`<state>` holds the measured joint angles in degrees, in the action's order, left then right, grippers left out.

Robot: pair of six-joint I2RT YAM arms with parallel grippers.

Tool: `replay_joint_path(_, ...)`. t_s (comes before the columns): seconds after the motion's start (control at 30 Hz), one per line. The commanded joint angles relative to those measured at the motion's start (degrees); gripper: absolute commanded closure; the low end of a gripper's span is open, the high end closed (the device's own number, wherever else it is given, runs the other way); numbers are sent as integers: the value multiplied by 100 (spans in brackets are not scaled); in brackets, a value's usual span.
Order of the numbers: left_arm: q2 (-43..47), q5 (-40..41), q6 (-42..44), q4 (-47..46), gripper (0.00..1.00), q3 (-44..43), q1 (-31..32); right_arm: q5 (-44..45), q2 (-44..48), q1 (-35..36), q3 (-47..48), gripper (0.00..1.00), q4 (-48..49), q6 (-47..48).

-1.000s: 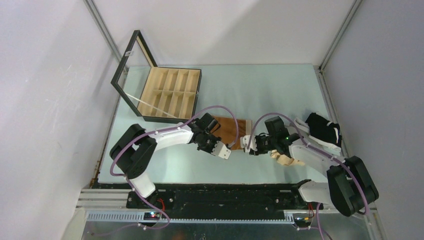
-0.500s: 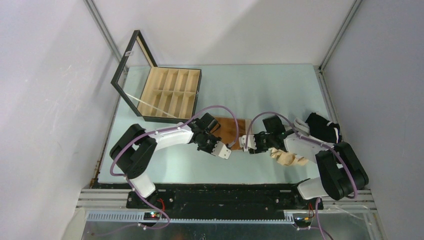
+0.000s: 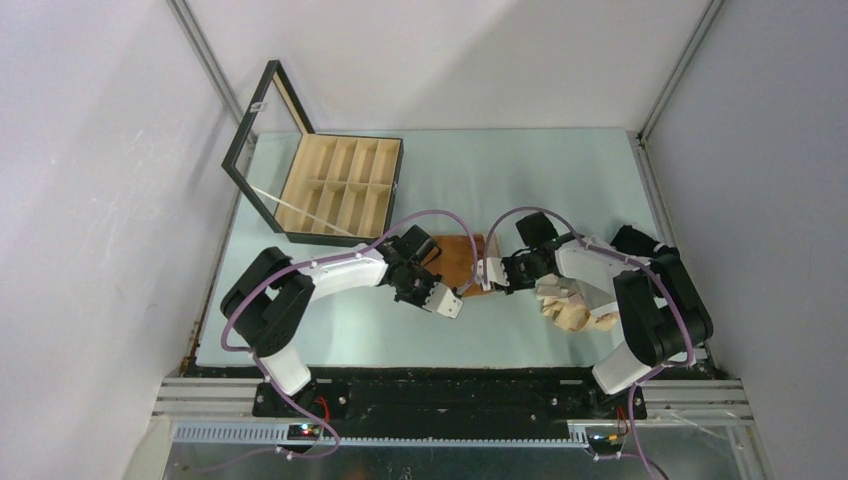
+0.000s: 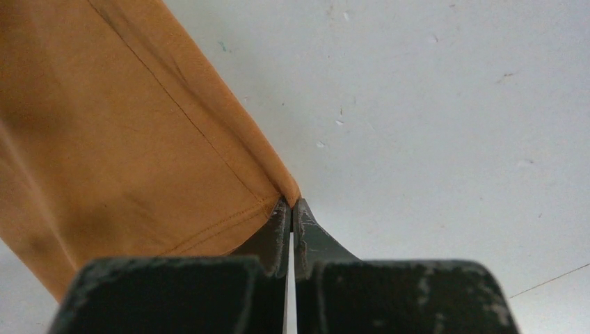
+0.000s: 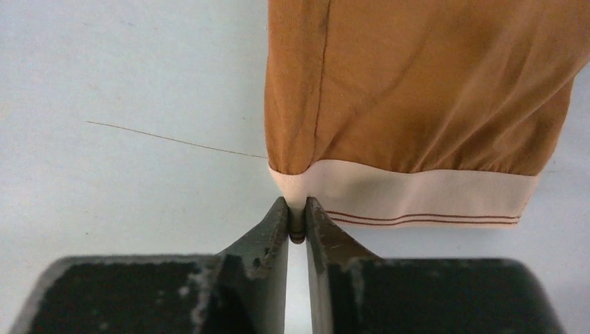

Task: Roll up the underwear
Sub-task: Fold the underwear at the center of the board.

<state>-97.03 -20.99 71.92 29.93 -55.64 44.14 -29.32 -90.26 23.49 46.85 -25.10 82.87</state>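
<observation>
The rust-brown underwear (image 3: 456, 258) lies flat mid-table between both grippers. My left gripper (image 3: 441, 292) is shut on its near corner; in the left wrist view the gripper (image 4: 292, 203) pinches the hemmed corner of the cloth (image 4: 125, 139). My right gripper (image 3: 485, 277) is shut on the pale waistband's corner, as the right wrist view (image 5: 297, 209) shows, with the waistband (image 5: 417, 191) stretching right below the brown cloth (image 5: 417, 90). Beige underwear (image 3: 572, 312) and grey underwear (image 3: 592, 293) lie crumpled under the right arm. The black underwear (image 3: 640, 243) is partly hidden behind it.
The black-framed wooden box (image 3: 330, 238) with compartments stands open at the far left, its glass lid (image 3: 262, 130) raised. The other garments are piled near the table's right edge. Grey walls close in on both sides.
The right gripper has moved slightly away from me at the waistband corner; the brown cloth now looks narrower. The left arm has held still.
</observation>
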Motion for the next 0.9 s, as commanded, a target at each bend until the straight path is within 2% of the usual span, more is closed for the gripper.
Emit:
replay_joint_path(0.0, -44, -212, -146, 262, 100, -5, 51, 176, -210, 90, 95, 88, -703, 253)
replay_joint_path(0.1, 7, -230, -161, 208, 100, 61, 55, 161, -213, 108, 103, 97, -699, 65)
replay_joint_path(0.17, 46, -278, -242, 228, 100, 48, 52, 82, -189, 93, 178, 100, -862, -123)
replay_joint_path(0.33, 280, -555, -873, 446, 100, -162, 25, -451, 99, 69, 576, 100, -1744, -903)
replay_joint_path(0.53, 406, -994, -1394, 1162, 100, -466, -8, -921, 538, 126, 656, 100, -2354, -1850)
replay_joint_path(0.87, 49, -1341, -1340, 2193, 100, -1110, -181, -1408, 531, 57, 730, 100, -3129, -2480)
